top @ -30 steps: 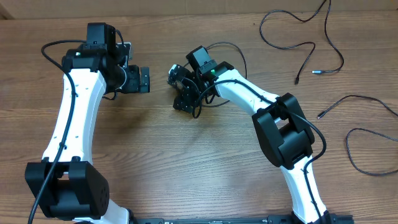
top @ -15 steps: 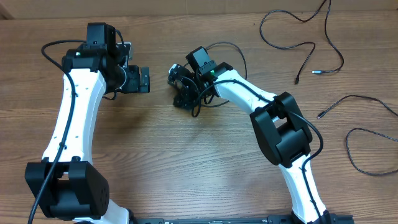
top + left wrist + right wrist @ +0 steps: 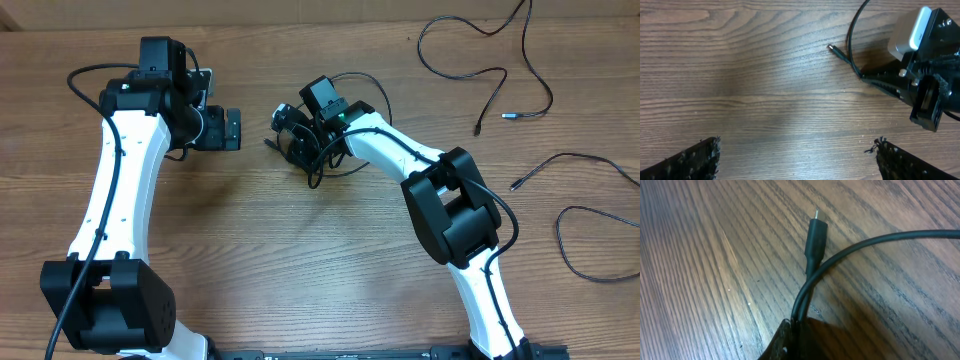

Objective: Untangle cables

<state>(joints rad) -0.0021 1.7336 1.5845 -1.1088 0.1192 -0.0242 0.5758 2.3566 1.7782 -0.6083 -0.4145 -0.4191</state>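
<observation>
Now R pincer (image 3: 872,80) has shut on cable (image 3: 815,235).

From overhead we look straight down on the whole table (image 3: 250,270). Our left wrist camera hangs low over the wood, facing the right gripper (image 3: 867,79) — the right wrist camera sits closest of all, sharing the same cable (image 3: 816,237) with it.

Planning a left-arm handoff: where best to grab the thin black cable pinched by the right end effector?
Probably the small plug of the thin black cable, lying flat and free beyond the shut right end effector. Come straight down, closing across its length.
</observation>
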